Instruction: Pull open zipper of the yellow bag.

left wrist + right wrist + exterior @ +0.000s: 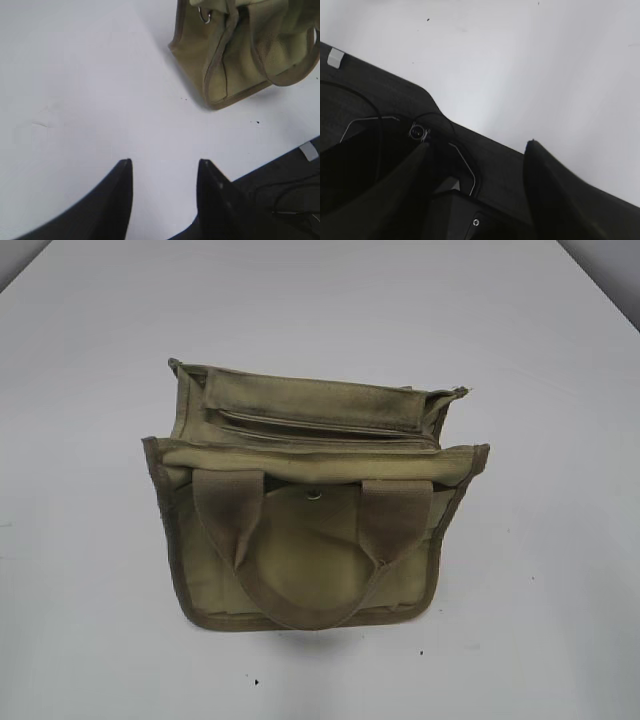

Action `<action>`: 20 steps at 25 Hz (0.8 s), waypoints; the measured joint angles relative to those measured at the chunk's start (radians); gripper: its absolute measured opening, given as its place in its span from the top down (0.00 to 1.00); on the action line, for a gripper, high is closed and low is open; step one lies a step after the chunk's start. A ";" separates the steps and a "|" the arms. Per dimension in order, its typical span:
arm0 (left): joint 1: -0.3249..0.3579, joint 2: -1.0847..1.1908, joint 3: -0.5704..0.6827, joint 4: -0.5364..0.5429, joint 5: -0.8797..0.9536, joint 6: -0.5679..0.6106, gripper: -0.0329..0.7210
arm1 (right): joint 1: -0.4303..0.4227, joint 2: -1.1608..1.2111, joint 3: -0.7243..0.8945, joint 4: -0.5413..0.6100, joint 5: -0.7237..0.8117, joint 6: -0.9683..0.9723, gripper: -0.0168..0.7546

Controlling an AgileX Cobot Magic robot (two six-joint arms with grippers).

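The yellow bag (315, 540) stands on the white table (90, 620), one looped webbing handle (310, 605) hanging down the near face. The zipper (320, 430) runs straight across the bag's top, showing as a dark line; I cannot make out its pull tab. No gripper appears in the exterior view. In the left wrist view the bag (240, 65) lies at the upper right. My left gripper (165, 162) hangs open over bare table, well short of the bag. My right gripper (479, 144) is open over the dark robot base, and the bag is out of its view.
A round silver snap (314, 494) sits on the bag's front flap. A small silver ring (205, 17) shows at the bag's upper corner. The black robot base (380, 100) fills the near edge of both wrist views. White table surrounds the bag.
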 joint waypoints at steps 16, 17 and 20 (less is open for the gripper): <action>0.000 -0.280 0.116 0.018 -0.033 -0.001 0.51 | 0.000 -0.330 0.093 0.000 -0.122 -0.018 0.40; 0.000 -0.280 0.116 0.018 -0.034 -0.001 0.51 | 0.000 -0.330 0.093 0.000 -0.122 -0.018 0.40; 0.000 -0.280 0.116 0.019 -0.034 -0.001 0.51 | 0.000 -0.330 0.093 0.002 -0.124 -0.019 0.40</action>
